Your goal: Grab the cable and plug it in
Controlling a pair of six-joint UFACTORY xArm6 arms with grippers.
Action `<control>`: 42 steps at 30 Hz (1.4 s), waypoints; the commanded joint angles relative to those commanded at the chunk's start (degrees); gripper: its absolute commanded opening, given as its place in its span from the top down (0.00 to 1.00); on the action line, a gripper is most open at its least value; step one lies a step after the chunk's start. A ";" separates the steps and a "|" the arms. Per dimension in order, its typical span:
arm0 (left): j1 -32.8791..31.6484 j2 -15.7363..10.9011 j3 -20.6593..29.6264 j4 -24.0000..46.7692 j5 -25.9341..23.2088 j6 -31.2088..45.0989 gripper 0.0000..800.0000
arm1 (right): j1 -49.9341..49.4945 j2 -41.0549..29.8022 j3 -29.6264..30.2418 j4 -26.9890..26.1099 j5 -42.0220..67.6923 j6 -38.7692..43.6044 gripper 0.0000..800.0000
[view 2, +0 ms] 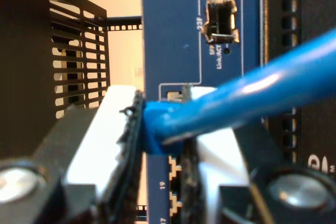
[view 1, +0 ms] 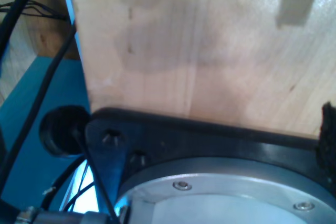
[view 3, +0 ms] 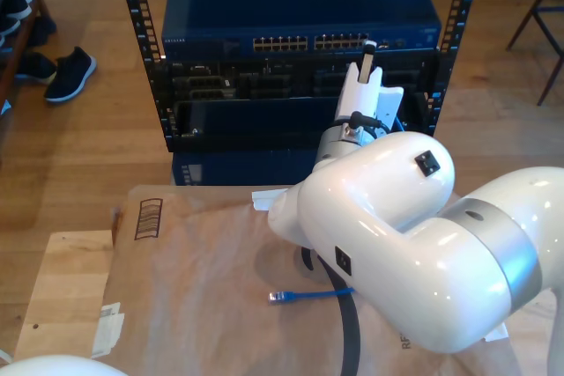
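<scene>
Insertion step: my second gripper fingers pinched cable plug at switch face; port row lay at 6 o'clock; next move likely needed port alignment, then straight push. My first gripper's fingers: cannot tell.

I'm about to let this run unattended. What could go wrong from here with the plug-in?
My second gripper holds the cable right at the blue switch, with the plug hidden behind the jaws, so it could miss a port and jam against the faceplate. The cable's free end lies loose on the paper-covered table beneath the arm and could snag.
</scene>
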 joint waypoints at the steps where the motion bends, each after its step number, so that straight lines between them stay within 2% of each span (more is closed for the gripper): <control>1: 0.00 0.00 0.00 0.00 0.00 0.09 0.00 | -0.09 0.09 -0.18 -0.44 0.09 0.00 1.00; 8: 0.00 0.00 0.00 0.00 0.00 0.09 0.00 | -0.53 1.76 -3.25 -0.62 0.35 -0.09 1.00; 42: 0.00 0.00 -0.09 0.00 0.00 0.09 0.00 | -1.05 1.76 -2.81 -0.79 0.35 0.18 1.00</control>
